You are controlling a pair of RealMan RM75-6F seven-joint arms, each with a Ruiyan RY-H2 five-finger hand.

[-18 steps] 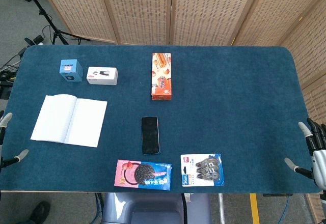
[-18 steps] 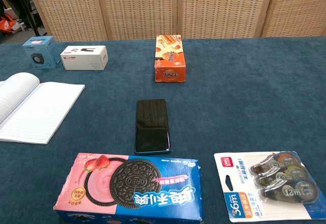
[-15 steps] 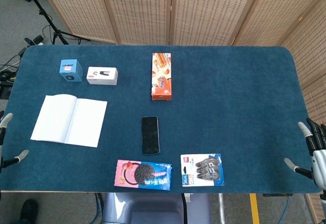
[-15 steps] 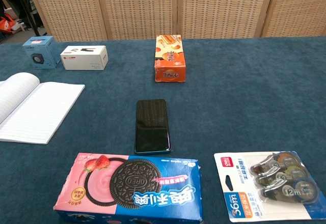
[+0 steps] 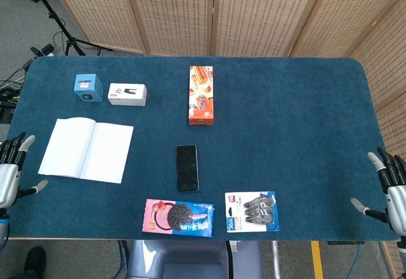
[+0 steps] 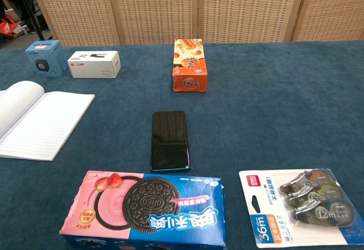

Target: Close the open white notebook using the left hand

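Head view: white notebook (image 5: pixel 86 149) lies open and flat on the blue table (image 5: pixel 292 114), left side, near the blue box (image 5: pixel 88 87) and white box (image 5: pixel 127 94). Left hand (image 5: pixel 11 170) hovers at the table's left edge, just beside the notebook, fingers spread, holding nothing. Right hand (image 5: pixel 390 190) at the far right edge, likewise spread and empty. Notebook looks light, with thin floppy pages; likely best lifted at the outer edge of one half and folded over the spine.

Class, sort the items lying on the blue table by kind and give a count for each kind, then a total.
Notebooks: 1, open white notebook
Phones: 1, phone
Snack boxes: 2, orange box, Oreo box
Small boxes: 2, blue box, white box
Tape packs: 1, tape pack
Total: 7
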